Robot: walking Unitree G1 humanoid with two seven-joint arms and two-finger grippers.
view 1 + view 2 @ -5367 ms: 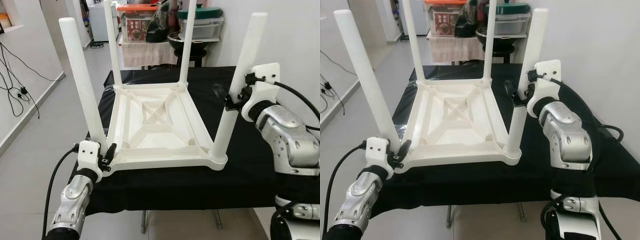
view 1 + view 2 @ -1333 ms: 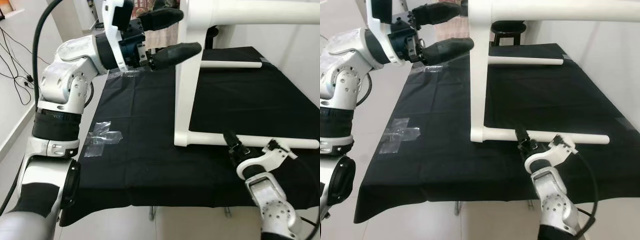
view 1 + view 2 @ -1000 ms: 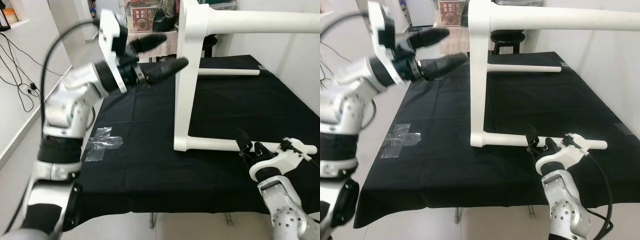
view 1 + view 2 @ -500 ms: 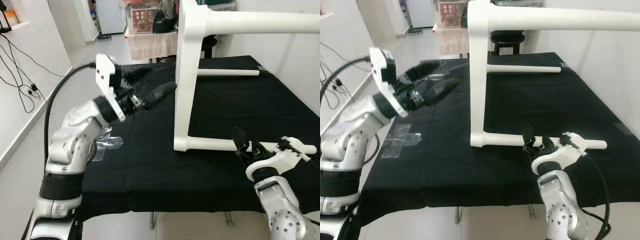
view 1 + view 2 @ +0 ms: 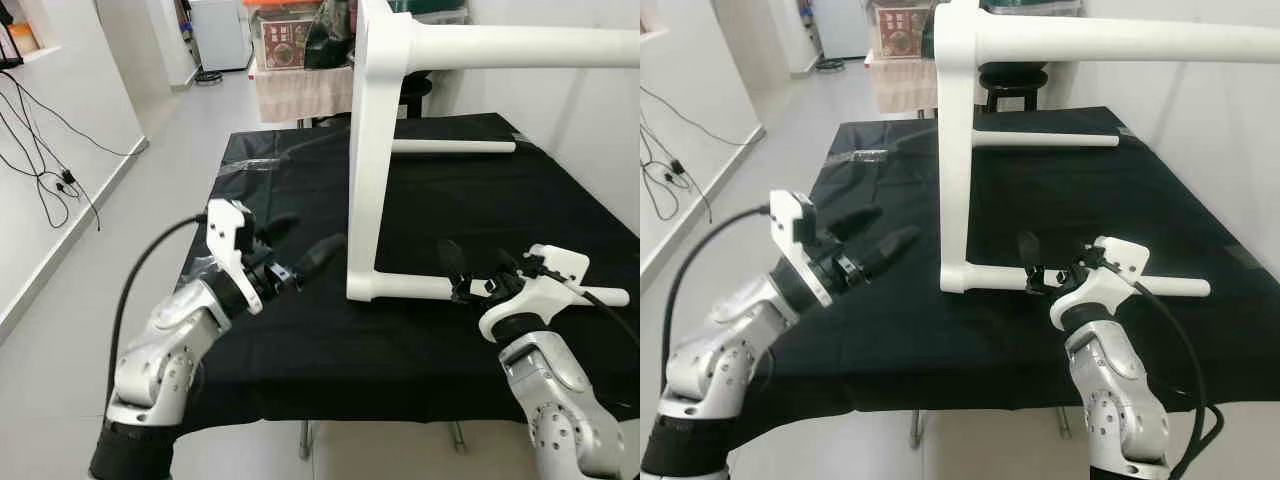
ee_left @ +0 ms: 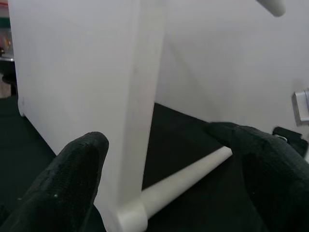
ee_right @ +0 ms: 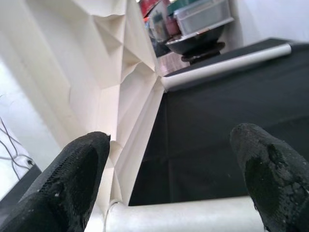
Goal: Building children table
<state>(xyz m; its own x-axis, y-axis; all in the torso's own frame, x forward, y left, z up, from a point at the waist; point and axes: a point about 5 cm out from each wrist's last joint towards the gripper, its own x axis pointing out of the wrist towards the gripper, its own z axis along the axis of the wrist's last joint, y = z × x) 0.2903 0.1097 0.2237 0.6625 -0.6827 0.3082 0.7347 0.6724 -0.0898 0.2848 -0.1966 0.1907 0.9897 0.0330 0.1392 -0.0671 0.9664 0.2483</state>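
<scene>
Centrally, white table point(image 5: 372, 150) lay on its side on black cloth point(image 5: 300, 330), top upright, legs pointing right, near leg point(image 5: 410, 288) along the cloth. Left gripper point(image 5: 300, 250), fingers spread, hovered left of the top, apart from it. Right gripper point(image 5: 470, 270), fingers spread, straddled the near leg. Bare cloth lay left of the top.

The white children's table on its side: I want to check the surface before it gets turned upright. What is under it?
Under the white children's table lies a black cloth, which two of its legs rest on. What the cloth covers stays hidden.
</scene>
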